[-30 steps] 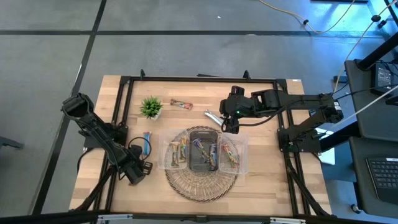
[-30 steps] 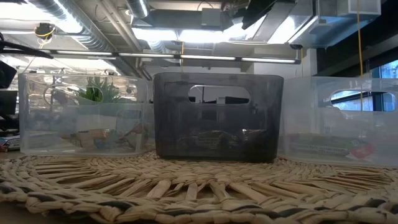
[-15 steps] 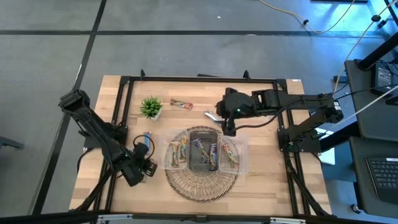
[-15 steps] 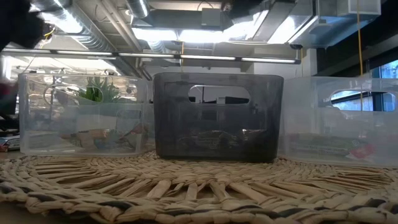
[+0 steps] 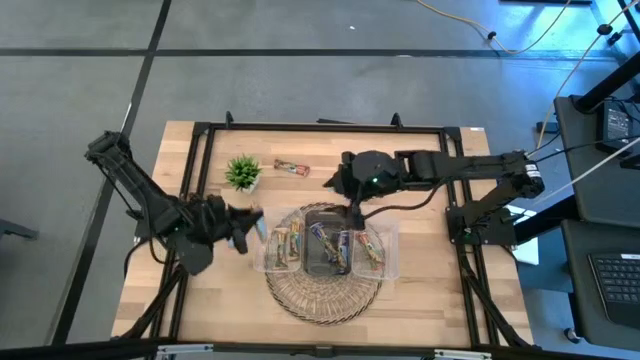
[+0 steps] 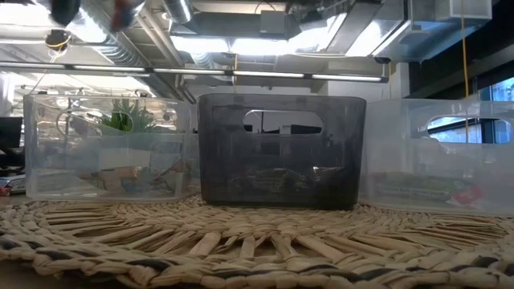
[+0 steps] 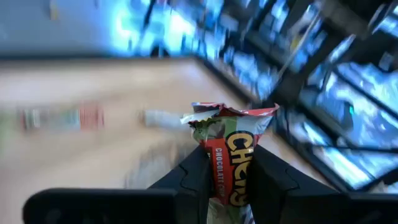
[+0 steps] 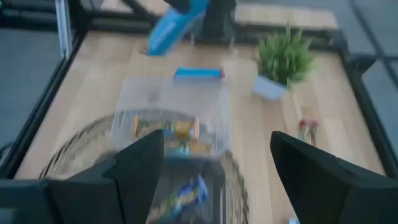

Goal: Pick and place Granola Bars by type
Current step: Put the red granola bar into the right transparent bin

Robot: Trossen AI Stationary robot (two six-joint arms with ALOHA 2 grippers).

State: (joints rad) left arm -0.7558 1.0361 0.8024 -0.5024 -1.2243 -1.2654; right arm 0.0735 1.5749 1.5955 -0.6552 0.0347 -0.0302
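Note:
My left gripper hovers left of the clear tray, shut on a granola bar. The bar's wrapper shows red and green print in the left wrist view and looks blue in the right wrist view. A second blue bar lies flat on the table just left of the tray. A red-brown bar lies flat near the far edge. Tan-yellow bars fill the left compartment, and blue and purple ones the dark middle bin. My right gripper is open above the tray's far rim. My left gripper pinches the bar between its two fingers, which press on the wrapper's two sides with the print between them. The free end with its crimped seal sticks out past the fingertips. The fingers point roughly level toward the table's right. The bar is lifted clear.
The tray stands on a round woven mat. A small green potted plant stands at the far left, near the red-brown bar. Black frame rails run along the table edges. Bare wood shows along the near edge and in the right corners.
My left gripper, still shut on its bar, has swung from the near-left part of the table toward the far edge and right, rising and ending beside the tray's left compartment. My right gripper has shifted toward the table's left, along the tray's far rim.

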